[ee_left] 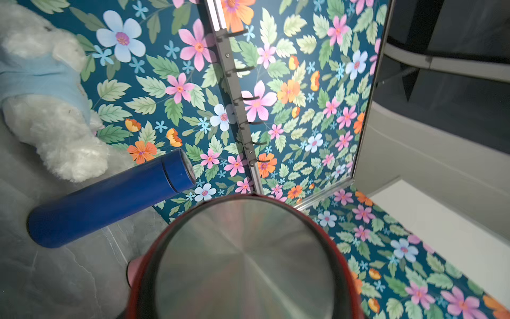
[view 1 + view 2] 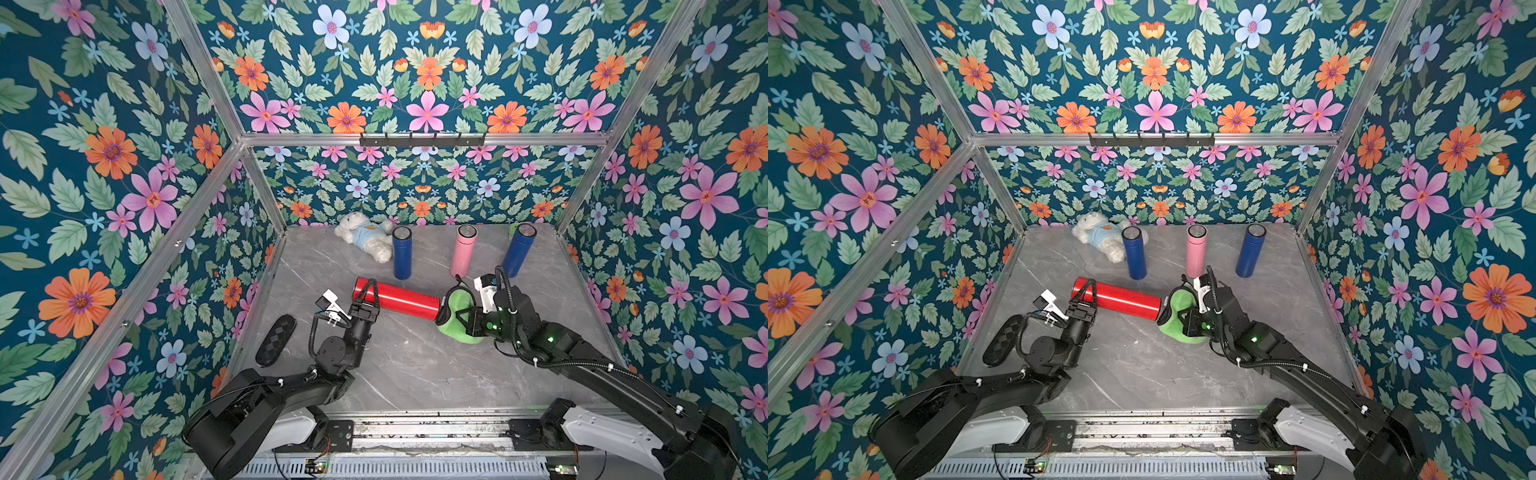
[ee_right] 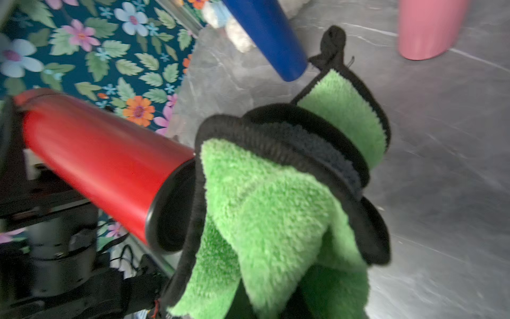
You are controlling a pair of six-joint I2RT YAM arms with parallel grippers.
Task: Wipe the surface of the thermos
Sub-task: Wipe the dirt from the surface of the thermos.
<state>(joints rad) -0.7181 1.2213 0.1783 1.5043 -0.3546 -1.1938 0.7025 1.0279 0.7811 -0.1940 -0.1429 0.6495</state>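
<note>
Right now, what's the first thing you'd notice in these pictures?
The bright red bottle in the middle, held sideways by the left gripper, with the right gripper holding a fuzzy green cloth at its other end. Then the flowery walls all around, and a white teddy bear lying at the back.

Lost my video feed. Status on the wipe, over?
Left pincer clamped on red thermos, held horizontal. Right pincer shut on green cloth at thermos's free end. Pink thermos upright close behind cloth.
</note>
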